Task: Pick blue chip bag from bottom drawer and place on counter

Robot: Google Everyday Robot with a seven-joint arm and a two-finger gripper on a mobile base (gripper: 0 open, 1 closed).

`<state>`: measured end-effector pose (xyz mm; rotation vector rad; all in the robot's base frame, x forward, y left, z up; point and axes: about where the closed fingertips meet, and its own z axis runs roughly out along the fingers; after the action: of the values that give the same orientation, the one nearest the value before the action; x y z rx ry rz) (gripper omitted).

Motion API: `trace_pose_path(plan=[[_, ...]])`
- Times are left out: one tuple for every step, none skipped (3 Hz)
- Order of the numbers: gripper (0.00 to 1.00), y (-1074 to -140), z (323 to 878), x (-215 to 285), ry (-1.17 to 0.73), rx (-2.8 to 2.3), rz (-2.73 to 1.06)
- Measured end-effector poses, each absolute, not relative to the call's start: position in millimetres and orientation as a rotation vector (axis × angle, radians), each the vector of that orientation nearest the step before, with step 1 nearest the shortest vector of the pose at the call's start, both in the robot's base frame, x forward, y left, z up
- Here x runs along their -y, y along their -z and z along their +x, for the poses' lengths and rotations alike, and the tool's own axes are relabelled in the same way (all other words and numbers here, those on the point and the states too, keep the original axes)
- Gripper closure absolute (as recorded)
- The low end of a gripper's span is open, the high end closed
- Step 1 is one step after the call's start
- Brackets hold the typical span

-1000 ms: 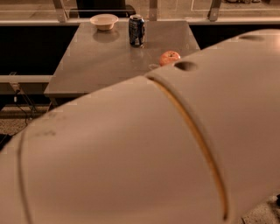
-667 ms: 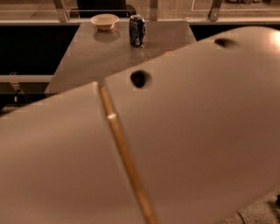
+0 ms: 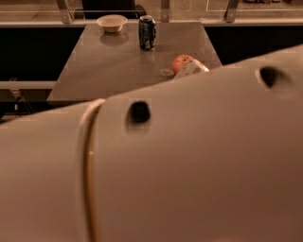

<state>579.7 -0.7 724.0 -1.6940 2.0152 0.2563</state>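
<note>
My broad beige arm (image 3: 189, 160) fills the lower and right parts of the camera view. My gripper is not in view. The counter (image 3: 109, 66), a flat grey square top, shows above the arm. A pale, white-labelled packet-like thing (image 3: 191, 69) peeks over the arm's edge beside an apple. No dark blue of it shows, so I cannot tell if it is the blue chip bag. The bottom drawer is hidden behind the arm.
A blue soda can (image 3: 147, 32) stands at the back of the counter, with a pale bowl (image 3: 112, 22) to its left. An apple (image 3: 181, 62) lies at the right, near the arm. Dark gaps flank the counter, and railing posts (image 3: 164, 9) stand behind it.
The arm has swung across the view, and its seam now lies further left. The apple, hidden 0.7 s ago, shows again. The pale packet beside it is newly visible.
</note>
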Motion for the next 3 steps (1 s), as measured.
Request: trace_pose_path(plan=[[1.00,-724,579,21,-0.234,-2.012,-1.690],[1.00,-735,582,5,-0.261,-1.964,-1.736],[1.00,-765,593,-4,-0.210,-1.921,-1.787]])
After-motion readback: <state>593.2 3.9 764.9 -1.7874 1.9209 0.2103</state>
